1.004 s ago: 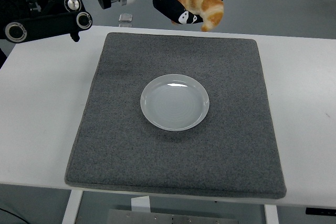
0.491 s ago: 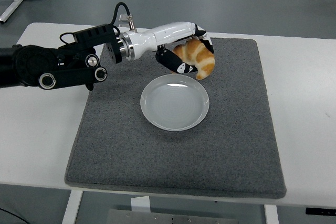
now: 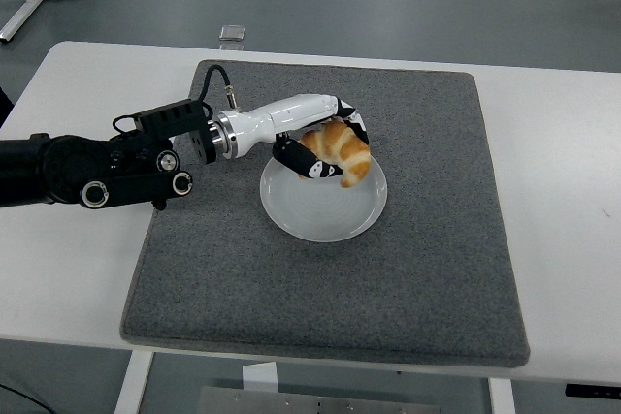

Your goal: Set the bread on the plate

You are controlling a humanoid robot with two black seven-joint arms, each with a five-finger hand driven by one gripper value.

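Left robot hand point(image 3: 325, 152) is gripping the bread point(image 3: 339, 149), fingers curled around it, over the far part of the plate point(image 3: 323, 215). Bread's long axis is tilting down toward the plate's right side. Contact unclear. Further lowering looks next. Right arm unseen.

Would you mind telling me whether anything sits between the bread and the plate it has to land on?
Nothing visible does. The left hand holds the bread directly over the far part of the plate, whose bare surface carries nothing else.
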